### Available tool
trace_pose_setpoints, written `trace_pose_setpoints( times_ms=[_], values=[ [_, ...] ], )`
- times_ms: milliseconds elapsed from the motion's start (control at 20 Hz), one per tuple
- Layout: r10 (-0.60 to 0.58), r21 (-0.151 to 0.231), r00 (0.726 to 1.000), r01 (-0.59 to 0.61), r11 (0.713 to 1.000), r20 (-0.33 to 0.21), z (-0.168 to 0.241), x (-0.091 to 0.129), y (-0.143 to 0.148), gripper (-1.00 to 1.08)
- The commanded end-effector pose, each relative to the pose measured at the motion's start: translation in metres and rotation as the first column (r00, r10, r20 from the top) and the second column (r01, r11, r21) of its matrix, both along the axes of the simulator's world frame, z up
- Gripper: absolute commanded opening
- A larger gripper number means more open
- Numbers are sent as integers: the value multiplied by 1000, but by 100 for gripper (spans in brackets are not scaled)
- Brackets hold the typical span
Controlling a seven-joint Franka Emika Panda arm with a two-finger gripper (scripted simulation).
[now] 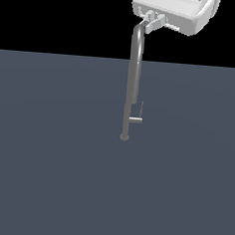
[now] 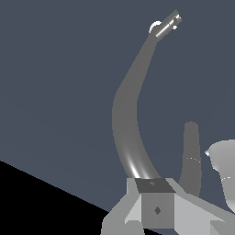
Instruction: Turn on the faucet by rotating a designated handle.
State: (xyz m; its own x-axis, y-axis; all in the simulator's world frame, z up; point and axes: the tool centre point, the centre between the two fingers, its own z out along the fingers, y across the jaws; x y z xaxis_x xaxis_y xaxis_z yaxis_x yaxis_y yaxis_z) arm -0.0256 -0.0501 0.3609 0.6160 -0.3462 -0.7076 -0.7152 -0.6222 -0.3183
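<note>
The faucet is a tall slim grey pipe rising from a small round base knob to a narrow arched top. Low on the pipe, the handle sticks out toward the exterior view's right as a short stub with a thin rod rising from its end. My gripper hangs at the arch's top, far above the handle, and looks open, holding nothing. In the wrist view the faucet runs away from one finger, its short arch leg stands beside that finger, and the handle is small at the far end.
The flat grey floor spreads around the faucet's base. The white hand body fills the upper right of the exterior view. Nothing else stands on the floor.
</note>
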Motion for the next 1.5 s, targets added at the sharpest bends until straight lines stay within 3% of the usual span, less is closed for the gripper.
trace_pose_setpoints(
  times_ms=[0, 400, 750, 1100, 1450],
  values=[
    [-45, 46, 998, 47, 998, -43, -14, 11, -5, -100],
    [-184, 185, 961, 224, 957, -208, -68, 41, -22, -100],
    [-286, 285, 878, 407, 868, -383, -126, 60, -32, -100],
    [-337, 332, 781, 554, 764, -526, -178, 68, -35, -100],
    [-353, 345, 713, 635, 691, -606, -208, 70, -32, -100]
  ],
)
